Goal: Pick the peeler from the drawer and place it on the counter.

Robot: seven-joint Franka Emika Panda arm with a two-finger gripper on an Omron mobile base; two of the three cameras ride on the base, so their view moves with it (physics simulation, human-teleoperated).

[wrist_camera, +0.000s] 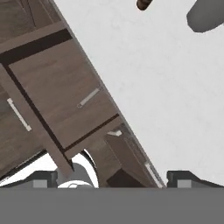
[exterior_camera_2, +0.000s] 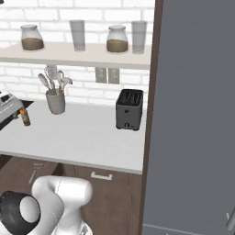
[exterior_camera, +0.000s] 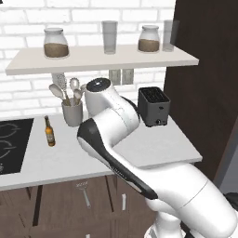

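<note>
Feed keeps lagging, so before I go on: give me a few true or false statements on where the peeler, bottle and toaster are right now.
1. The peeler lies in the open drawer below the counter. True.
2. The brown bottle lies on its side. False: it stands upright on the counter.
3. The toaster stands on the counter. True.
4. The utensil holder sits on the wall shelf. False: it stands on the counter; the shelf holds jars and glasses.

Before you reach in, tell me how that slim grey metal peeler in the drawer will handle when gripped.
The slim grey metal peeler looks rigid, so it probably won't flex. Its thin handle lying flat likely leaves little to pinch and may slip. The forked head widens one end, so it could tilt if grasped far from it.
</note>
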